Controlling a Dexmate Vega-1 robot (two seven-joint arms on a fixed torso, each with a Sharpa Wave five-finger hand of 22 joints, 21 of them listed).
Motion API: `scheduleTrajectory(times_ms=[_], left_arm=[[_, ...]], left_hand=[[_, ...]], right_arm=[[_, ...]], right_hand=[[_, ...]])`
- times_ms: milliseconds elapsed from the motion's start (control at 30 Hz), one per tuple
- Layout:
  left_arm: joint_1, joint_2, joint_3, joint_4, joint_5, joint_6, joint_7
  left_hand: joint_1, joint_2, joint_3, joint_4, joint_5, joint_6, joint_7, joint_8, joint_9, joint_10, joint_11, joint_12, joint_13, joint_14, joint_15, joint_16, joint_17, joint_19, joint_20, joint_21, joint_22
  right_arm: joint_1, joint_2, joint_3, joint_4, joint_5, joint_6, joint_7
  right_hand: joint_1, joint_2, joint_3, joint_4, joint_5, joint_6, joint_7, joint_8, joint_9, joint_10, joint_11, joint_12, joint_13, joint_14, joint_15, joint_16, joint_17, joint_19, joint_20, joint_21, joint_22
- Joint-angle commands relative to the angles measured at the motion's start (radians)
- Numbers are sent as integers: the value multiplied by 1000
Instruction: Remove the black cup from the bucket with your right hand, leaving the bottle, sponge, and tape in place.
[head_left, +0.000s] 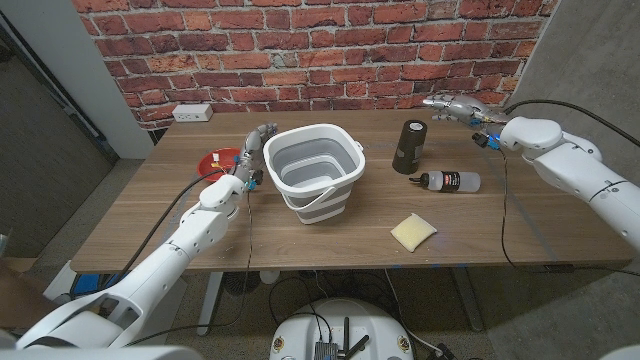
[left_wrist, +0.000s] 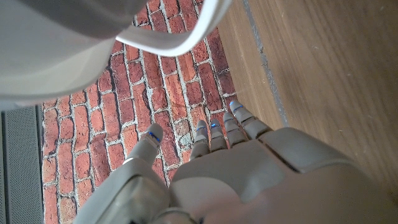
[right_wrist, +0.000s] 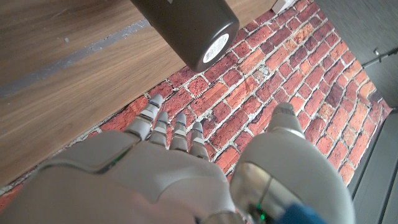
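Standing outside the bucket (head_left: 316, 165): black cup (head_left: 409, 147) (upside down).
Looks done, with right hand (head_left: 455, 107) open, holding nothing.

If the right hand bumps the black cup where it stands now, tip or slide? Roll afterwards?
Likelier to tip: the black cup stands upright on the table, tall for its narrow base. Its cylindrical shape suggests it would roll once down. It looks rigid, probably not fragile. The right hand is open and clear of it.

Left arm extended forward, its left hand (head_left: 256, 141) raised with fingers apart, holding nothing. Right arm bent inward, its right hand (head_left: 455, 107) likewise empty, fingers spread above the surface (head_left: 330, 240).
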Motion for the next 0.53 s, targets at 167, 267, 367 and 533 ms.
scheduleTrajectory(times_ms=[167,267,367,533], left_arm=[[-11,2,0,5,-3,17,-3],[-10,0,-1,9,-4,12,-6],[-7,1,-2,8,-10,11,-12],[-17,-13,9,43,-19,5,-45]], left_hand=[[4,52,2,-3,-3,-1,-1,3,5,1,-3,-1,3,-3,2,-3,-1,1,-46,1,4],[4,52,2,-4,-3,1,0,4,5,2,-3,-1,3,-3,3,-2,0,1,-46,2,4],[3,52,2,-3,-3,2,0,4,5,2,-3,-1,3,-2,2,-1,0,1,-46,2,4],[2,52,2,-3,-3,4,0,5,5,4,-3,0,3,0,1,0,0,2,-45,3,4]], right_arm=[[-46,91,19,107,94,133,-60],[-39,113,12,137,99,159,-60],[-38,137,10,161,103,185,-70],[-57,178,6,167,106,189,-135]], right_hand=[[-37,0,-9,17,3,17,-4,2,2,18,-11,5,-11,17,-5,10,-4,18,-5,7,-1],[-47,2,-12,22,5,20,-3,2,2,20,-5,5,-15,19,-5,11,-5,21,-8,7,-1],[-55,4,-15,26,6,20,-3,2,2,22,-5,5,-18,19,-5,11,-7,21,-11,6,-1],[-75,9,-21,35,9,25,0,2,2,31,3,7,-25,22,-6,12,-9,21,-11,6,-1]])
